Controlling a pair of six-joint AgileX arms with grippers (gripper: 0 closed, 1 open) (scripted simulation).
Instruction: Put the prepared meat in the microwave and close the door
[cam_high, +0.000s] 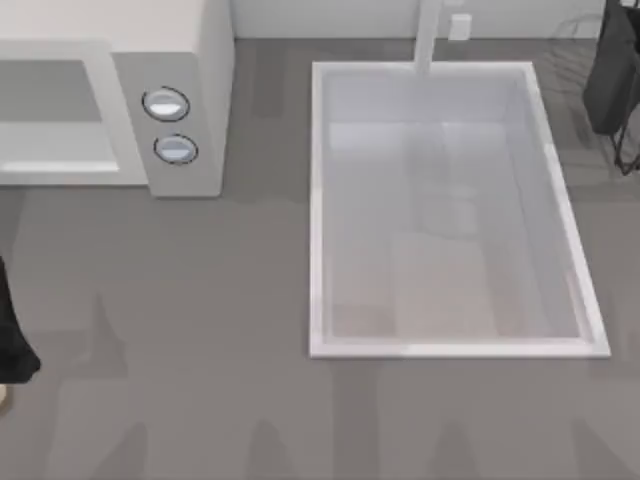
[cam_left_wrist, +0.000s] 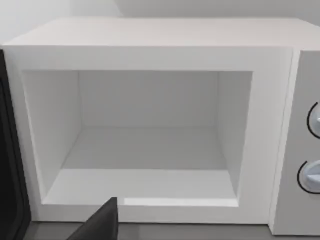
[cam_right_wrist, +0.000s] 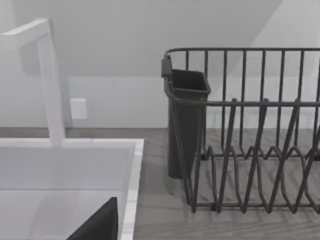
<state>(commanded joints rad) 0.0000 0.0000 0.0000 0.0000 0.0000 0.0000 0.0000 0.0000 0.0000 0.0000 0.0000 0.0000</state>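
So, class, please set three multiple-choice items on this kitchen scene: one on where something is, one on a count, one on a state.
1. Where does the microwave stand on the table, in the top view?
A. At the far left
B. At the near right
C. Inside the sink

2. How many round knobs does the microwave's control panel carry?
A. One
B. Two
C. Four

3. What is the state of the microwave's cavity?
A. Shut behind its door
C. Open with a plate inside
B. Open and bare

Answers:
1 A: the top view puts it at the far left, with the sink to its right.
2 B: the top view shows two knobs on the panel, one nearer than the other.
3 B: the left wrist view looks straight into the white cavity, and nothing lies on its floor.
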